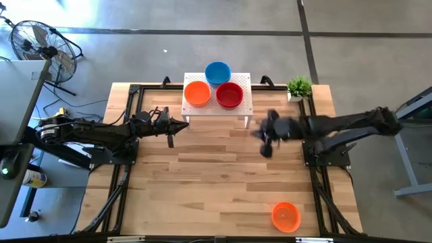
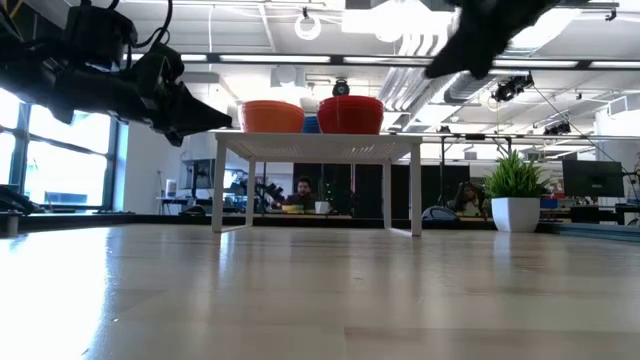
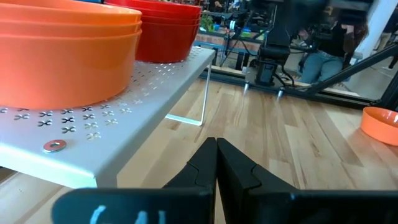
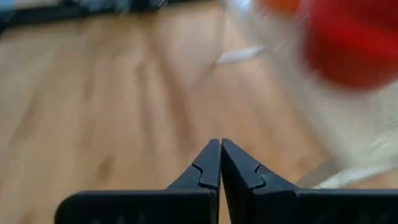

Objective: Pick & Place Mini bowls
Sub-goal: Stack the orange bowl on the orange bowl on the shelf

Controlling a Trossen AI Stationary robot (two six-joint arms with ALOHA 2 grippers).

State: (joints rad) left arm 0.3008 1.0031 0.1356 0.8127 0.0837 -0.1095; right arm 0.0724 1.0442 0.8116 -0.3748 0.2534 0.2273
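Observation:
Three stacks of mini bowls stand on the white perforated stand (image 1: 217, 108) at the table's far side: orange (image 1: 197, 93), blue (image 1: 217, 72) and red (image 1: 229, 95). One orange bowl (image 1: 285, 216) sits alone on the table near the front right edge. My left gripper (image 1: 183, 126) is shut with nothing in it and points level at the stand's near left corner; its wrist view shows the orange stack (image 3: 62, 56) and the red stack (image 3: 165, 31) close by. My right gripper (image 1: 262, 137), blurred, hangs shut over the table just off the stand's near right corner, holding nothing (image 4: 221, 152).
A small green plant (image 1: 299, 86) in a white pot stands at the far right, beside the stand. Bare wooden table (image 1: 216, 182) spreads between the arms and the near edge. A floor fan (image 1: 40, 47) stands beyond the table's far left corner.

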